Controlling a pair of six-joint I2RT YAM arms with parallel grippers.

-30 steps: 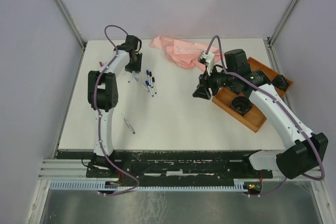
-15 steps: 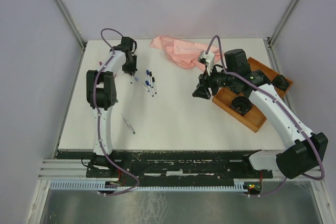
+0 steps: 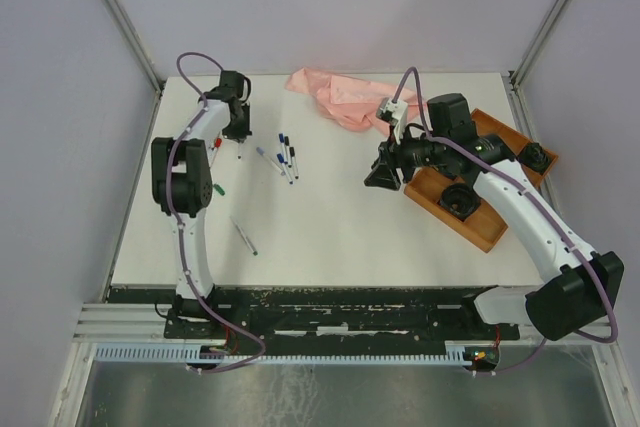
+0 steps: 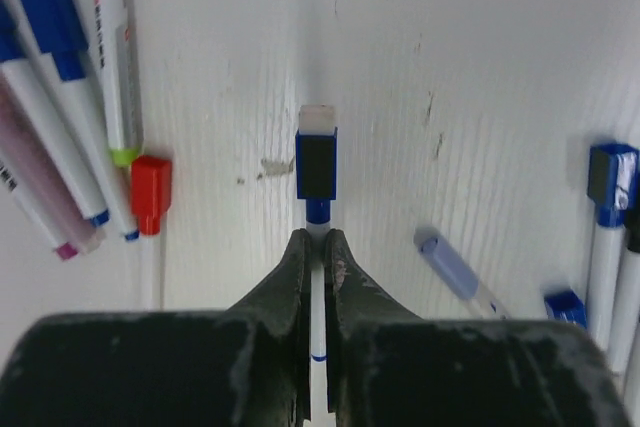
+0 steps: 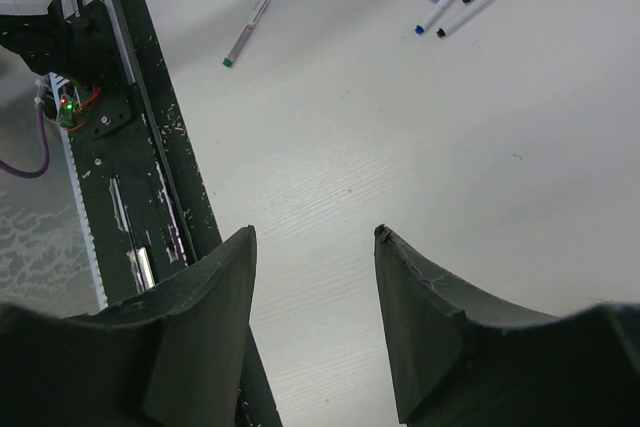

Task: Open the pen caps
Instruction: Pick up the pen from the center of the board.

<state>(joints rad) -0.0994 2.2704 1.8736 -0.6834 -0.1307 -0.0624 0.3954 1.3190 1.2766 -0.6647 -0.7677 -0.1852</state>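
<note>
My left gripper (image 4: 317,237) is shut on the thin white barrel of a pen, just behind its blue cap (image 4: 317,163). The pen points away from me over the white table. In the top view this gripper (image 3: 238,135) is at the far left of the table. A red cap (image 4: 151,193) and further blue caps (image 4: 50,11) sit on pens to its left. More capped pens (image 3: 286,157) lie to its right. My right gripper (image 3: 381,178) hangs open over the table's middle right, with nothing between its fingers (image 5: 225,277).
A lone pen with a green tip (image 3: 245,235) lies towards the near left. A crumpled pink cloth (image 3: 335,97) is at the back. A wooden tray (image 3: 483,229) with black round objects stands at the right. The table's dark front rail (image 5: 150,137) shows in the right wrist view.
My left gripper has closed on the blue-capped pen, and the left arm has shifted to the left, away from the pen cluster. The right arm has not moved.
</note>
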